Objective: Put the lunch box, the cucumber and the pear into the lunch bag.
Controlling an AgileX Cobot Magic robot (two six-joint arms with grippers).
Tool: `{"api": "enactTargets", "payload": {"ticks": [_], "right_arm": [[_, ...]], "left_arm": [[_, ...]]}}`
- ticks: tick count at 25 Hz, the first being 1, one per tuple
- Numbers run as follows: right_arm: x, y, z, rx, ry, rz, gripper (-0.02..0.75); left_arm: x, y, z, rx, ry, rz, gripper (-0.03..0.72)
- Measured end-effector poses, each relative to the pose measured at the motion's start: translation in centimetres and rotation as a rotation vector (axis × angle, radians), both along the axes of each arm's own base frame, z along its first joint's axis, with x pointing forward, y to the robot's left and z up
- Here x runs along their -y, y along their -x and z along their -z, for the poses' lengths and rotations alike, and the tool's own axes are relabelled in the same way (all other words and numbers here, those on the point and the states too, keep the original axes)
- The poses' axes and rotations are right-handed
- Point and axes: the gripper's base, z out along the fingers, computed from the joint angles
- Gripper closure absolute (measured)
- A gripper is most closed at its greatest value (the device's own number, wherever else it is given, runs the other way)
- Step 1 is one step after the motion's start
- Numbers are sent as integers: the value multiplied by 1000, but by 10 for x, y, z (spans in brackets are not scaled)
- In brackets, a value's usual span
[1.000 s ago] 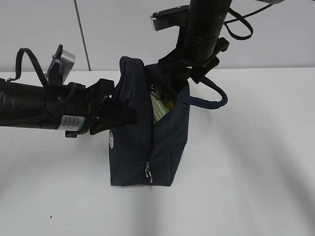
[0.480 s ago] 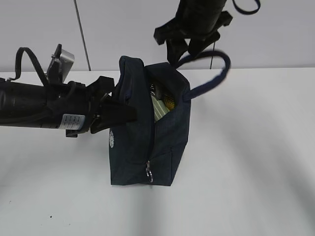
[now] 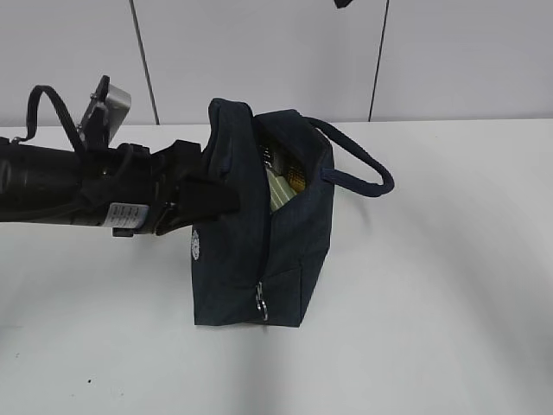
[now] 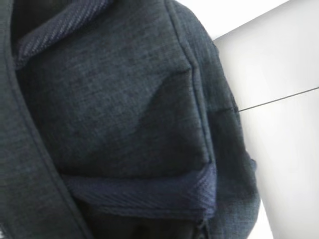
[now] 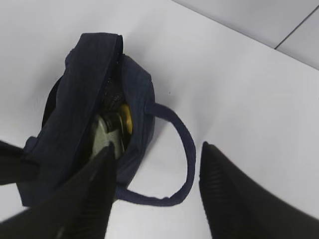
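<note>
The navy lunch bag (image 3: pixel 285 251) stands upright on the white table with its top open. Inside I see the lunch box's pale green lid (image 3: pixel 278 190) and the yellow pear (image 3: pixel 297 180); both also show in the right wrist view, the lid (image 5: pixel 101 130) and the pear (image 5: pixel 127 118). The cucumber is hidden. My left gripper (image 3: pixel 210 197) is slightly open at the bag's left wall; fabric (image 4: pixel 124 109) fills its wrist view. My right gripper (image 5: pixel 157 149) is open and empty, high above the bag, almost out of the exterior view.
The bag's right handle loop (image 3: pixel 367 173) hangs free over the table, below my right jaws (image 5: pixel 188 149). The metal ring pull (image 3: pixel 260 304) hangs at the zipper's lower end. The white table (image 3: pixel 432 303) lies all round the bag, with a grey wall behind.
My right gripper has risen up out of the exterior view and let go of the handle loop, which has dropped back to the bag's right side. The left arm has not moved.
</note>
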Motion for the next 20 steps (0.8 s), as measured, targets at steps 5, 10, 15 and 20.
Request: {"api": "enactTargets", "payload": {"ticks": [5,10,15,20], "right_arm": [[15,41,-6,-30,-18,-18,376],[26,84,8,-106,-45,-82,416],[35,124,37,-158,-87,-161,422],[34,146,68,-109,-186,-267,424]], "left_arm": [[-2,-2,1,73,-54,18,393],[0,-1,2,150,-92,66,370],[8,5,4,175,-134,113,379],[9,8,7,199,-191,164,494]]}}
